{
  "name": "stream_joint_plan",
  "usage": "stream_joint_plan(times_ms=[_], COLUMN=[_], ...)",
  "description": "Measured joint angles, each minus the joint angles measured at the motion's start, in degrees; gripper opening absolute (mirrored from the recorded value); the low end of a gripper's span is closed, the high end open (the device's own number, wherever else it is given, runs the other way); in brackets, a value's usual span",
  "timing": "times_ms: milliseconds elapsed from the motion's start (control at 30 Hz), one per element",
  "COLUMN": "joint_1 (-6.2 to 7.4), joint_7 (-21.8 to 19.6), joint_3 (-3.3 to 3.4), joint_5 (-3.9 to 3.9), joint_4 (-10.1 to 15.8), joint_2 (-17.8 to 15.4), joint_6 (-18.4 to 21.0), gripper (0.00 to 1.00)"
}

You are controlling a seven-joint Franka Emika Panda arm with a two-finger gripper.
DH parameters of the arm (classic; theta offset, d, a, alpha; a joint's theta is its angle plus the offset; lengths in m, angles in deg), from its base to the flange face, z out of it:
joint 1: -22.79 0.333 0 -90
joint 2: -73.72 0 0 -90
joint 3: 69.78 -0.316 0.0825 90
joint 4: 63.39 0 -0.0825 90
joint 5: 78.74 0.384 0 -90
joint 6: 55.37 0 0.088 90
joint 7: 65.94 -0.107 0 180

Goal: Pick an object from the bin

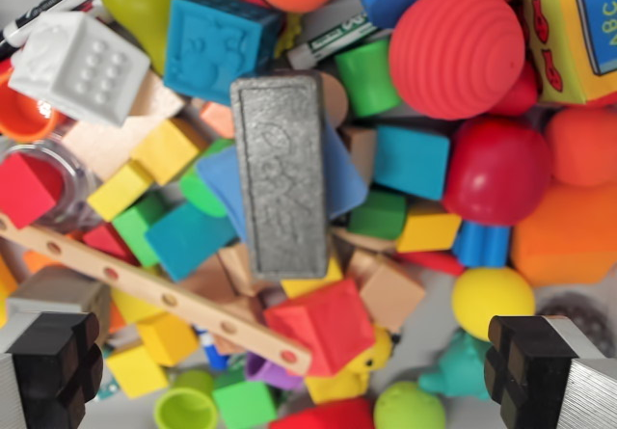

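Bin contents [289, 207] crowd the wrist view above the gripper [294, 376], whose fingers [53, 361] stand spread wide and empty; nearest the left finger runs a holed wooden strip [154, 289], midway above the gap lies a grey block [280, 174], and above the right finger sits a yellow ball [492, 299]

Pale grey surface [434, 328] showing only in small gaps between the heaped items, chiefly toward five o'clock and at the eleven o'clock corner. Lighting bright and even (soft shadows only). No walls, windows or furniture discernible in this close overhead view.
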Motion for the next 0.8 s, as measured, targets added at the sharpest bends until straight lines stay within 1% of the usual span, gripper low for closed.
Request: stream_joint_plan(times_ms=[500,800], joint_1=[0.00,0.09], joint_7=[0.00,0.02], joint_3=[0.00,-0.18], joint_5=[0.00,0.00], joint_4=[0.12,1.31], joint_2=[0.04,1.23], joint_6=[-0.04,-2.42], gripper=[1.00,1.00])
